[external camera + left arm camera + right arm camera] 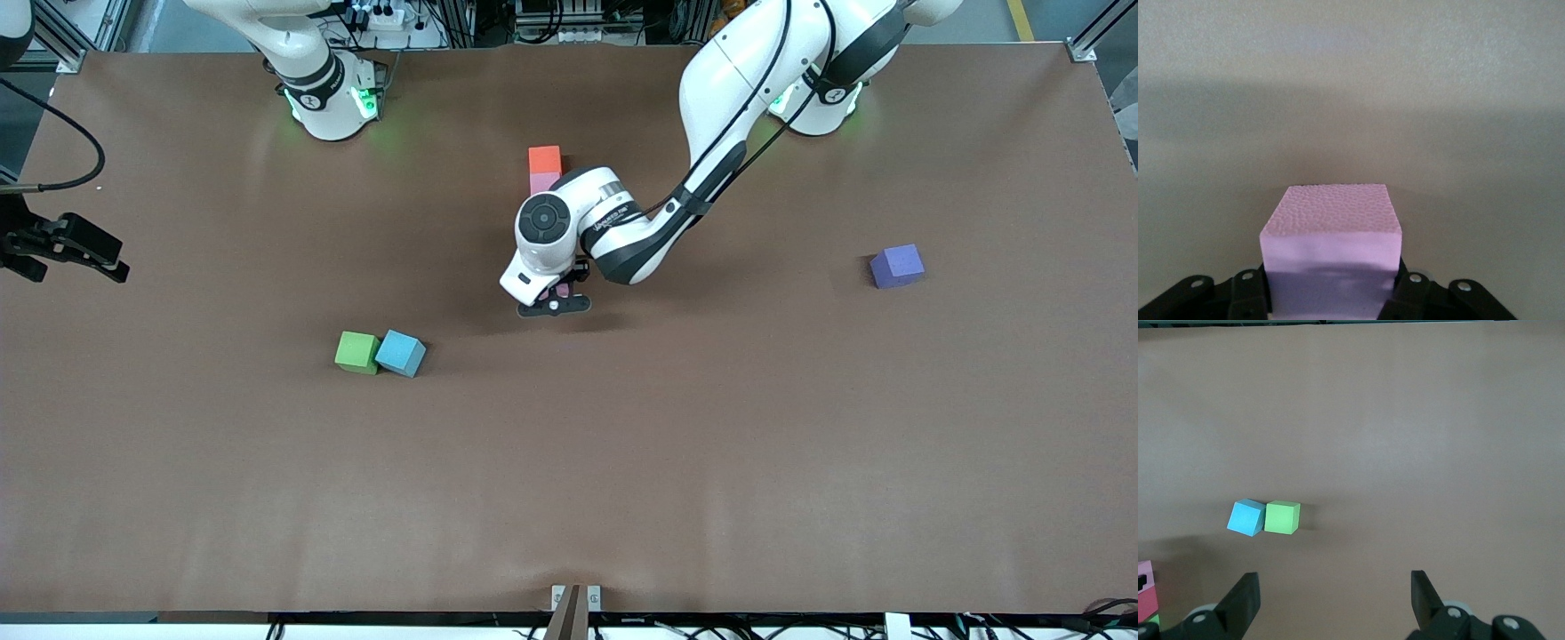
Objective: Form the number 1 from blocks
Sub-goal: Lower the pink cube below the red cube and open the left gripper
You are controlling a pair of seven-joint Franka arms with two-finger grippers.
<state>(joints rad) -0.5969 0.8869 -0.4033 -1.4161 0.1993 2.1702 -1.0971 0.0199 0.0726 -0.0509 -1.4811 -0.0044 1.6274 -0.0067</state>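
- green block (357,351) sits on the tabletop (569,498) in the half nearer the front edge, toward the right arm's end; touching it on the side toward the left arm's end is the light blue cube (401,353), turned a little askew. Not a task piece.
- left gripper (554,300) is mid-table, low over the mat, fingers pinching a pink block (1330,257); in the left wrist view the cube fills the space between the jaws, mat beneath it. Whether it touches the mat cannot be told.
- purple cube (897,265) sits alone toward the left arm's end, well apart from everything.
- farther up, orange block (545,159) with a second pink block (543,183) touching its near side: start of a column. The arm hides the rest; a red block (1146,603) shows at the edge of the right wrist view.
- right gripper (1335,597) waits, fingers spread wide, nothing between them, over the right arm's end of the table.
- Step in hand, judged: placing the held pink block at the near end of the column.
- Next likely calls for squaring it in line, letting go, lifting straight up, then fetching green without dragging the blue cube.
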